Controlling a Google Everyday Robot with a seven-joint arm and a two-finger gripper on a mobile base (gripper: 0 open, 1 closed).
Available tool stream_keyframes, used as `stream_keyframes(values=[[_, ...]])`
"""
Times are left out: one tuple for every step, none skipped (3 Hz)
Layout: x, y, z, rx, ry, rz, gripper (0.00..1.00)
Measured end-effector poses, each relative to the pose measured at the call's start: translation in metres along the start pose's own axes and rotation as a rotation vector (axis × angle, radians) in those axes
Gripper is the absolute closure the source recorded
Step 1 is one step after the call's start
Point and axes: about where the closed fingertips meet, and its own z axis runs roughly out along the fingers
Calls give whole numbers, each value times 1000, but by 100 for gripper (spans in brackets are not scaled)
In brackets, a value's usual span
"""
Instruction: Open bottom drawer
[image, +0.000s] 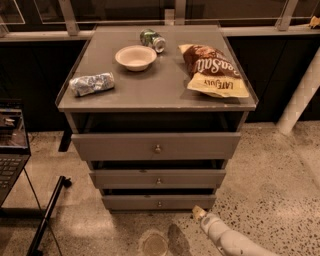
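Beside bottom drawer (130, 202), end effector (199, 213)

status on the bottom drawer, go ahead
Gripper low, just right of bottom drawer. Not on its knob. Nothing between gripper and knob.

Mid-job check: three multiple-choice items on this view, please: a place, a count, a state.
1. Where is the gripper?
A. On the cabinet top.
B. At the top drawer's knob.
C. Low by the floor, near the right end of the bottom drawer.

2. How many drawer fronts does the cabinet show?
A. Three.
B. Two.
C. Five.

3. How does the can lie?
A. Upright.
B. On its side.
C. Hanging off the edge.

Answers:
1 C, near the floor, apart from that drawer's knob.
2 A, three stacked fronts.
3 B, its round end faces the camera.
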Motion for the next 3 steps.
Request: stream_keyframes(values=[[0, 0, 0, 0, 0, 0, 100], [0, -2, 8, -11, -6, 29, 100], [-8, -8, 41, -13, -38, 52, 100]])
